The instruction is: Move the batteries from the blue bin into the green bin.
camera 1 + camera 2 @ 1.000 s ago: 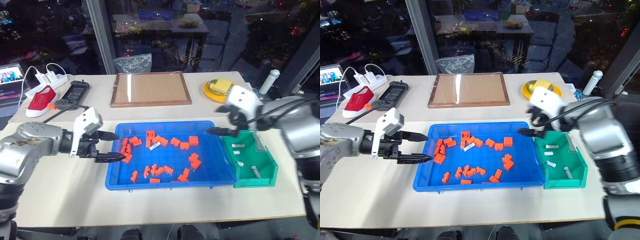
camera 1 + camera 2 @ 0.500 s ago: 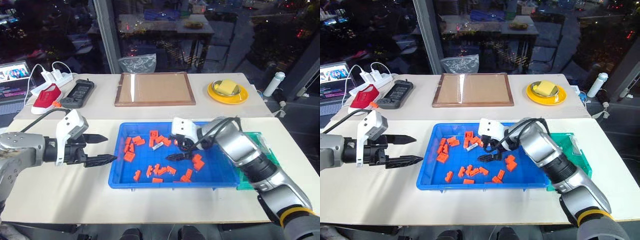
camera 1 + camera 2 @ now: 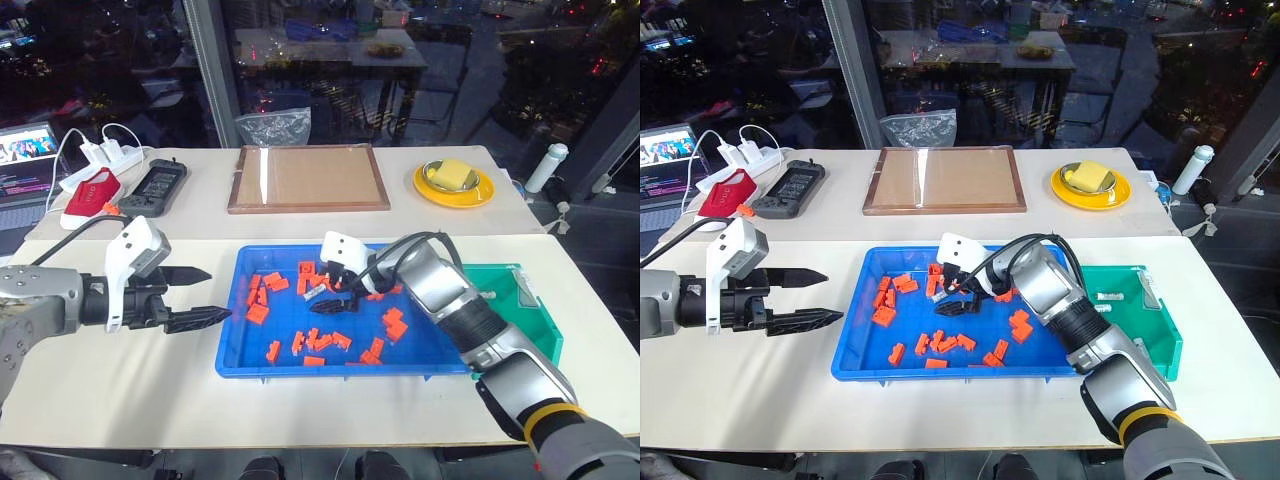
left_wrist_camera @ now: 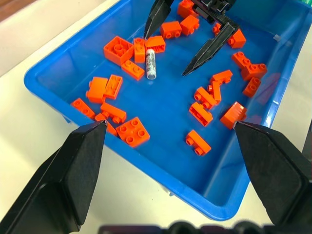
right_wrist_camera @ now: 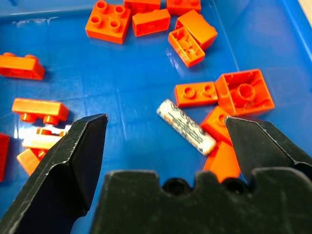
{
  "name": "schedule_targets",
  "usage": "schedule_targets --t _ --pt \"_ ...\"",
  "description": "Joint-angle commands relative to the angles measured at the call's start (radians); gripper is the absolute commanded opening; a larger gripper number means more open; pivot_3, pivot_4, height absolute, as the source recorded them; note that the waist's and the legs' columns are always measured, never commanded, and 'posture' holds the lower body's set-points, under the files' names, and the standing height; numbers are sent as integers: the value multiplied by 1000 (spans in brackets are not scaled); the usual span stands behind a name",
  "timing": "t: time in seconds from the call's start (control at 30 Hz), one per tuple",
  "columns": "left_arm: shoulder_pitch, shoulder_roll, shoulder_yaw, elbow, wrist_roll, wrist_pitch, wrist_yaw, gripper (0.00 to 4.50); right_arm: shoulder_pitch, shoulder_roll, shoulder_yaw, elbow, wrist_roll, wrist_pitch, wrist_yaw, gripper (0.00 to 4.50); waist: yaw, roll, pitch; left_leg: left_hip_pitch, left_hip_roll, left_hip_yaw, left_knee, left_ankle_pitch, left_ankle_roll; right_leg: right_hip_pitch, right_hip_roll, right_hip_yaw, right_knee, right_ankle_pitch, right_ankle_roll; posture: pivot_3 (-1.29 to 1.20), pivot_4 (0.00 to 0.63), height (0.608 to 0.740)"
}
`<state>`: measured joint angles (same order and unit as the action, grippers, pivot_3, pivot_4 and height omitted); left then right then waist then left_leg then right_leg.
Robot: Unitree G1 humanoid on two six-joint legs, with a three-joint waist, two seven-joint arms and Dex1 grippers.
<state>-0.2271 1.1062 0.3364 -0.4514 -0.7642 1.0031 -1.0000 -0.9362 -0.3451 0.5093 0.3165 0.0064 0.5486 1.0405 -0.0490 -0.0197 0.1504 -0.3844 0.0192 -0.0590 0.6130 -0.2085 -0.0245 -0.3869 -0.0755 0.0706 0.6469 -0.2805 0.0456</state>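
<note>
The blue bin point(image 3: 232, 340) sits mid-table, scattered with orange bricks point(image 3: 258, 313). Among them lies one battery point(image 5: 185, 127), a silver-white cylinder, also seen as the battery point(image 4: 150, 64). My right gripper point(image 3: 319, 297) hangs low inside the bin a little left of its middle, open, its two fingers straddling the battery without touching it. My left gripper point(image 3: 218, 294) hovers open and empty just outside the bin's left wall. The green bin point(image 3: 1167, 335) stands against the blue bin's right side, with batteries point(image 3: 1105, 296) lying in it.
A wooden frame tray point(image 3: 308, 178), a yellow plate point(image 3: 451, 183) and a white bottle point(image 3: 546, 165) stand at the back. A red shoe point(image 3: 88, 195), a black device point(image 3: 160, 180) and a power strip point(image 3: 108, 155) lie back left.
My right gripper swung left from the green bin's edge and sank into the blue bin, ending over the battery, still open. The left gripper drew back a little. The head camera shifted.
</note>
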Motion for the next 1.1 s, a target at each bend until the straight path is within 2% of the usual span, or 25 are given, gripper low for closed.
schedule_targets --t 0.03,0.13,0.33,0.47,0.67,0.77,0.9,0.97,1.1 --pt "14 25 49 -30 -10 -8 0 4500 -29 10 13 60 -38 -60 14 4478 0 0 0 0 0 0 0 0 0 0 0 0 0 0 0 0 150 740" --pt "26 29 55 -34 -10 -13 2 4500 -24 31 19 117 -53 -85 15 3841 -1 0 0 1 0 0 0 0 0 0 0 0 0 0 0 0 150 740" --pt "32 28 51 -35 -2 -26 11 4500 -23 72 18 218 -88 -131 -4 1779 -15 -1 0 1 0 0 -1 0 0 0 0 0 0 0 0 0 150 740" --pt "31 30 41 -29 5 -37 7 4500 -9 61 18 197 -96 -126 12 315 -18 -1 0 2 0 0 -1 0 0 1 0 0 1 0 0 0 150 740" --pt "14 29 7 -12 20 -61 0 4500 5 1 -14 80 -68 -66 62 281 -16 -1 0 2 0 0 -1 0 0 1 0 0 1 0 0 0 150 740" --pt "-18 31 -32 3 21 -72 -17 4500 3 -79 -111 -101 32 27 135 281 -11 0 0 0 0 0 -1 0 0 0 0 0 0 0 0 0 150 740" --pt "-67 29 -74 16 6 -76 -46 4500 -3 -163 -249 -267 155 178 164 281 -9 -1 0 0 0 -1 -1 0 0 1 0 -1 0 0 0 0 150 740" --pt "-134 10 -126 36 14 -88 -55 4500 10 -288 -348 -346 185 250 169 281 -6 -1 0 0 0 -1 -1 0 0 0 0 -1 0 0 0 0 150 740" --pt "-267 -38 -251 96 50 -123 -88 4500 109 -536 -465 -406 188 307 153 281 21 -1 0 -2 -2 -1 0 0 0 2 -2 -1 -4 0 0 0 150 740"
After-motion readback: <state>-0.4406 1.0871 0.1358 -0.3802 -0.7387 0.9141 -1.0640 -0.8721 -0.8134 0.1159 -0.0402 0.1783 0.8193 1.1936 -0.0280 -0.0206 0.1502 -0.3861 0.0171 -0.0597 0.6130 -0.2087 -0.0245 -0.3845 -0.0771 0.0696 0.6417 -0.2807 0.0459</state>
